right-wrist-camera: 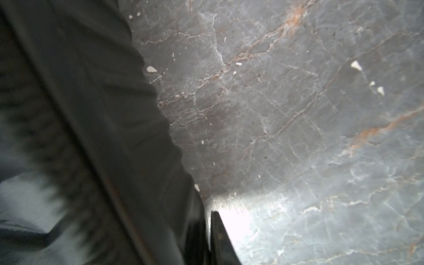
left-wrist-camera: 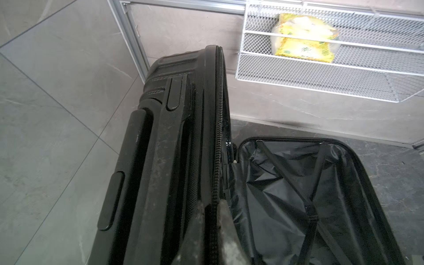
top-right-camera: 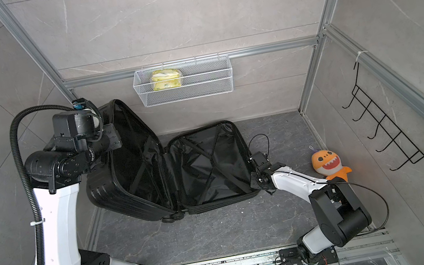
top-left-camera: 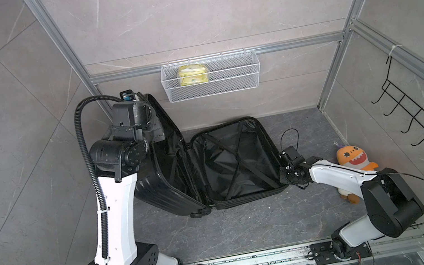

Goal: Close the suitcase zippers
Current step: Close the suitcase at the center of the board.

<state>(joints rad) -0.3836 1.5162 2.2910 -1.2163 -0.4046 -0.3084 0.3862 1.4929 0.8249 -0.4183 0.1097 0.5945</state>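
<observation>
Right tool (top-left-camera: 285,174) nearest me, low at outer rim of suitcase (top-left-camera: 236,161) flat half on worktop (top-left-camera: 251,226); can't tell if it's pinching anything. Hinge line runs near-to-far between halves. Further back, left tool (left-wrist-camera: 212,211) pressed together on rim of raised half, across zippers (left-wrist-camera: 219,137) band. My read: raised half must swing rightward onto flat half, and left arm has it. Pull tabs not seen.

Left arm (top-left-camera: 118,208) raised high, left fingers (left-wrist-camera: 197,220) pinched shut, right arm (top-left-camera: 336,176) low, outstretched, right fingers (right-wrist-camera: 221,239) nearly together
</observation>
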